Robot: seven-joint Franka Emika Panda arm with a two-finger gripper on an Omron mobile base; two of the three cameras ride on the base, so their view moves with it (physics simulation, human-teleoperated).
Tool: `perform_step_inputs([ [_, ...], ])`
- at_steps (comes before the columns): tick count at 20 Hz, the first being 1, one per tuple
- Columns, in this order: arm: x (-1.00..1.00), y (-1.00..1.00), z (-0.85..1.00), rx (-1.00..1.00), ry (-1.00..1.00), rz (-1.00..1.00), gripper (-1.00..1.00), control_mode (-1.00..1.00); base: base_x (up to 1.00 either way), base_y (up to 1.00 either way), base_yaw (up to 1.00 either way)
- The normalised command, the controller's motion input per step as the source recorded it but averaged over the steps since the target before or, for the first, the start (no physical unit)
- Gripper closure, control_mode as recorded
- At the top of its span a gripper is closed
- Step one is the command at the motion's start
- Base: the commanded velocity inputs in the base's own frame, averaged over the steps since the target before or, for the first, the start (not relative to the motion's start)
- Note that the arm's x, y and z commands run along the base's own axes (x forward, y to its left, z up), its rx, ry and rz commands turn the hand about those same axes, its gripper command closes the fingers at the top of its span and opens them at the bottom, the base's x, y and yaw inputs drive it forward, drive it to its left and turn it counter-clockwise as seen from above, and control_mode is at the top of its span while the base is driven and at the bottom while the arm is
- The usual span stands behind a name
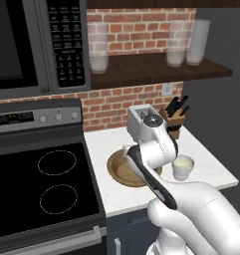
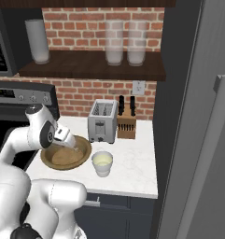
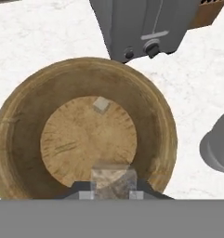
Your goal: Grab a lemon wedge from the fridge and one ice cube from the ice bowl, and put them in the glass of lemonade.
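Observation:
In the hand view I look straight down into the brown wooden ice bowl (image 3: 20, 125). My gripper (image 3: 112, 193) is shut on a translucent ice cube (image 3: 112, 179), held just above the bowl's near side. Another small ice cube (image 3: 101, 104) lies on the bowl's floor. From the base views, the hand hangs over the ice bowl (image 1: 117, 175) (image 2: 49, 162) with the gripper (image 2: 77, 148) pointing down into it. The glass of lemonade (image 1: 182, 167) (image 2: 102, 163) (image 3: 220, 144) stands on the counter right of the bowl. The fridge (image 2: 198, 140) is shut at the right. The lemon wedge is out of view.
A grey toaster (image 1: 140, 121) (image 2: 102, 122) (image 3: 141, 28) stands just behind the bowl, with a knife block (image 1: 174, 117) (image 2: 126, 125) beside it. The black stove (image 1: 42, 184) lies to the left. Tall glasses (image 2: 115, 44) stand on the shelf above.

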Motion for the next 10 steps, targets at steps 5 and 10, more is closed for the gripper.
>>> perform_step_inputs([
  [5,-0.46,-0.53,0.55,0.00,0.00,-0.06,1.00,-1.00,0.00,0.00,0.00],
  [10,-0.47,-0.65,0.36,0.00,0.00,-0.09,1.00,-1.00,0.00,0.00,0.00],
])
